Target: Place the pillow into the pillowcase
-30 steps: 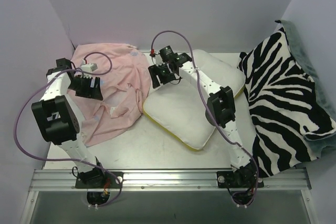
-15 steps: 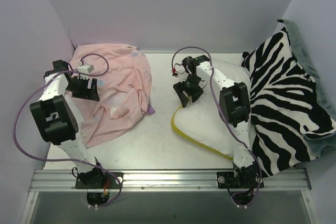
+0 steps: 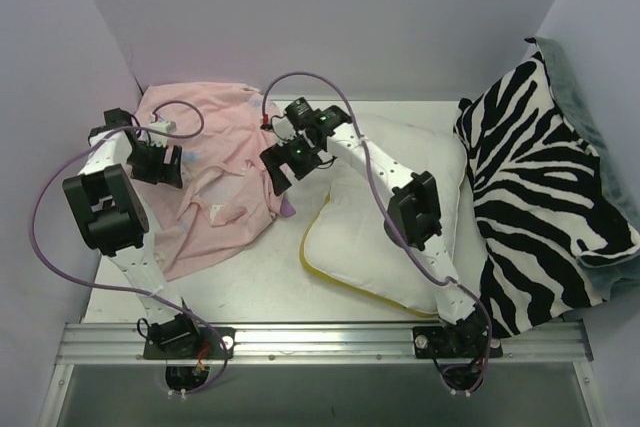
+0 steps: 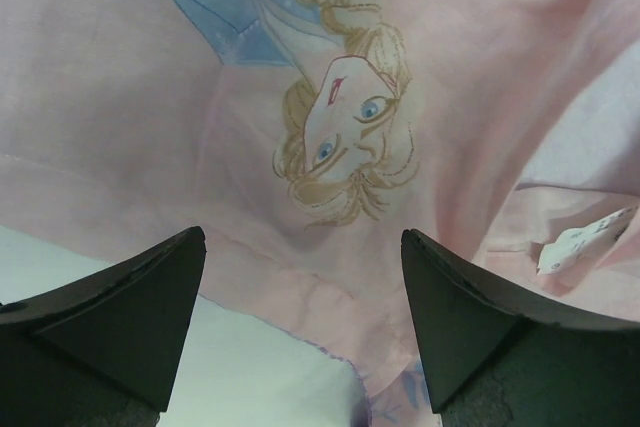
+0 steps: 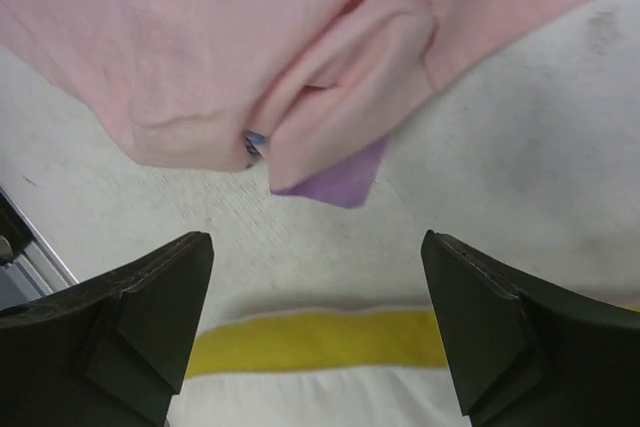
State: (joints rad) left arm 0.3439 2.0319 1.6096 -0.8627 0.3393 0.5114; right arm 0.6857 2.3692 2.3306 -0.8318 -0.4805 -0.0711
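Currently, step in hand: judged to be opening the pillowcase mouth; nothing is gripped yet.
Right gripper (image 5: 318,242): jaws apart and empty, hovering over the bare strip between the pillowcase hem and the pillow's yellow band.
Left gripper (image 4: 300,239): jaws apart and empty, above the printed face on the pink cloth.
Pillowcase (image 3: 225,162): crumpled heap at the far-left corner of the table (image 3: 250,277), pale pink side outward. One small purple corner (image 5: 340,182) pokes out toward the pillow. Which fold is the mouth cannot be told.
Pillow (image 3: 350,237): right of centre, outside the case, its right side against the zebra-striped blanket (image 3: 540,197).
Pillow axis: the long axis appears to run from the near edge toward the far edge, slightly skewed. The yellow-banded side faces left and near, toward the pillowcase.
Procedure: pinch one layer only at the folded hem beside the purple corner.
Support: use the left gripper to take the opposite layer, so the mouth spreads facing the pillow.
Caution: clamping both layers would keep the mouth closed.
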